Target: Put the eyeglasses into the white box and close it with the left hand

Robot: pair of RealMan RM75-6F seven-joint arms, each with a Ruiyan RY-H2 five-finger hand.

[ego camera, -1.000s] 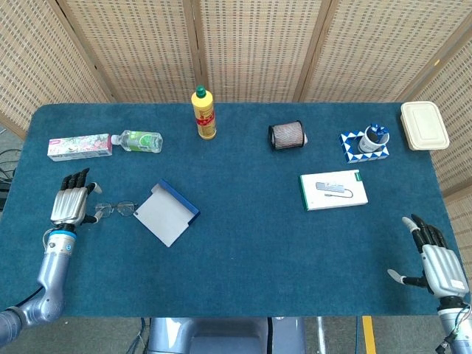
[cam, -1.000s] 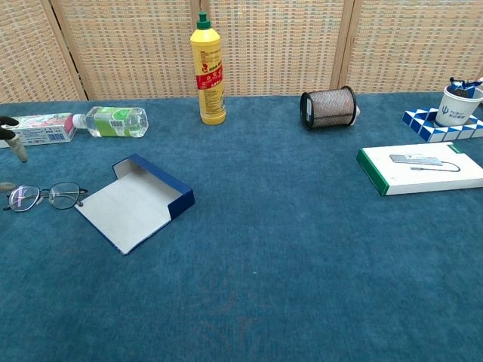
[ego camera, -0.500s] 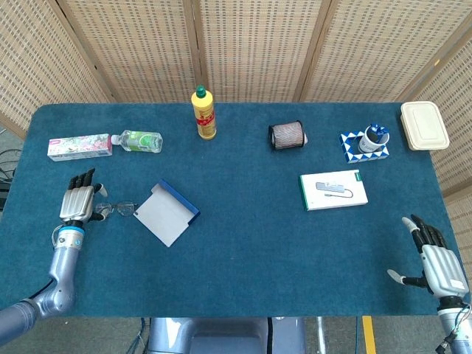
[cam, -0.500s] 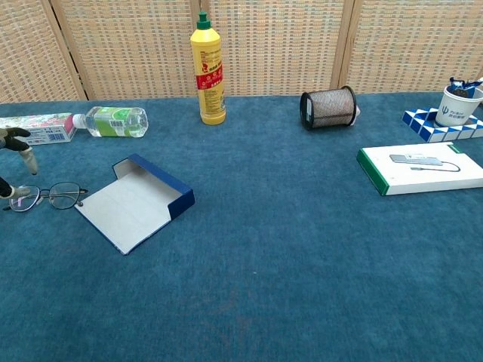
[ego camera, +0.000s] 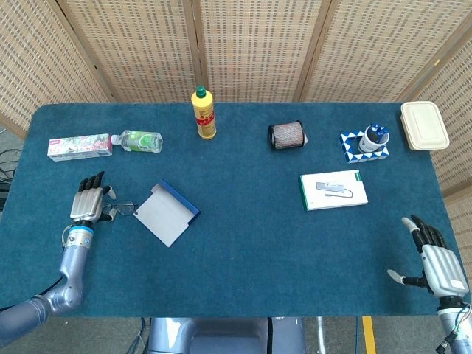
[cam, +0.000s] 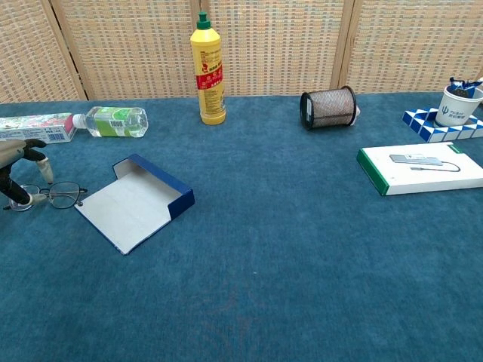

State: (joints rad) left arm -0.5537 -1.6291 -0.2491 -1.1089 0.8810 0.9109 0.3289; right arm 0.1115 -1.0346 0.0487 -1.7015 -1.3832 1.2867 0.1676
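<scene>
The eyeglasses (cam: 54,195) lay on the blue surface (ego camera: 243,243) at its left side, just left of the open white box (ego camera: 164,213) with the blue rim. Compared with a second before, the left robot hand (ego camera: 88,202) had been moved right and slightly nearer the box, so that its fingertips (cam: 36,199) were now over the left lens, where earlier they had been beside it. The glasses themselves had not been shifted. Their long axis ran left to right, with the right lens close to the box's corner; which way the temples pointed could not be told. The left robot hand was held with fingers extended toward the far side and slightly spread, the thumb angled toward the glasses; whether the frame was actually touched or pinched could not be told. The right robot hand (ego camera: 436,259) rested at the near right corner, fingers spread, holding nothing, unchanged.
</scene>
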